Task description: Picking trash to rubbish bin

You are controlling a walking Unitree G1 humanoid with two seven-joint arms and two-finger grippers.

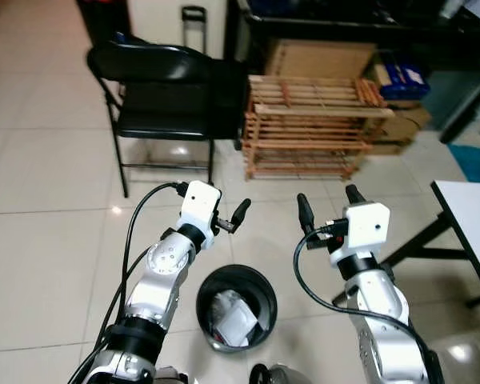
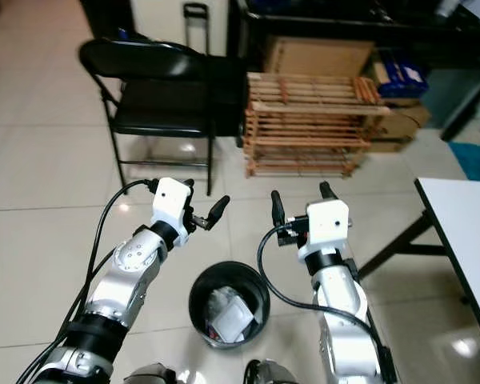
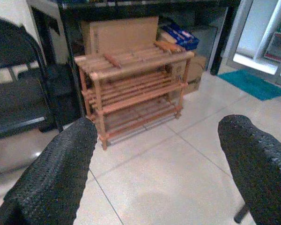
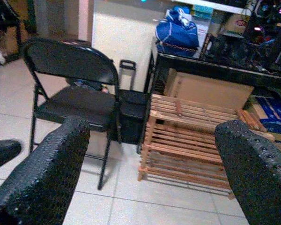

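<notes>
A round black rubbish bin (image 1: 237,307) stands on the tiled floor right below me, between my two arms. Crumpled white trash (image 1: 237,318) lies inside it. My left gripper (image 1: 224,216) is raised above the bin's far left side, open and holding nothing. My right gripper (image 1: 330,205) is raised to the bin's right, its fingers (image 4: 42,178) spread open and bare. In the left wrist view the two black fingers (image 3: 56,173) frame bare floor.
A black folding chair (image 1: 156,100) stands ahead on the left. A wooden slatted rack (image 1: 312,124) sits ahead with cardboard boxes (image 1: 320,58) behind it under a dark table. A white table (image 1: 474,220) edges in at the right.
</notes>
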